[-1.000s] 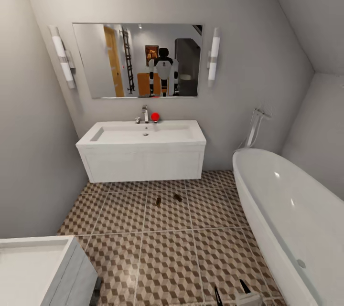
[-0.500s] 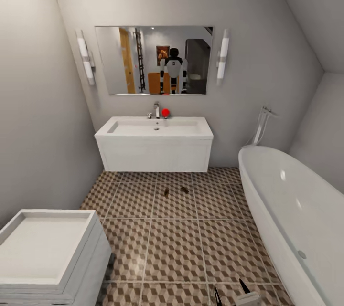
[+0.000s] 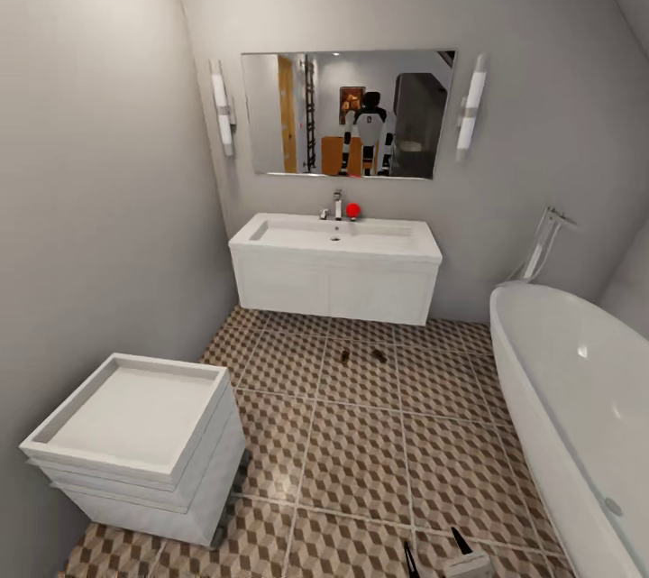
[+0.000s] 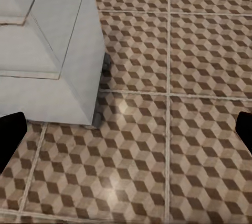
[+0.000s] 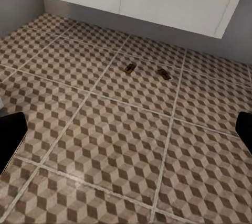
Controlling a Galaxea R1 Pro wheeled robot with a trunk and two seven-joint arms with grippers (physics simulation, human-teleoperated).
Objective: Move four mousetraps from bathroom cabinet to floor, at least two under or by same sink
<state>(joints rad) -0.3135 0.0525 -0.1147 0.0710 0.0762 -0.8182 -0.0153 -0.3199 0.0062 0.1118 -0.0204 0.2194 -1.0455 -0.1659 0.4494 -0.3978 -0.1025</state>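
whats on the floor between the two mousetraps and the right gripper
Nothing: the head view shows only bare cube-pattern bathroom floor between the two mousetraps in front of the sink and the right gripper. The right wrist view shows likewise.

no readable text, labels, brands or numbers appeared on any surface, the framed picture reflected in the mirror (image 3: 347, 113) was too small to make out
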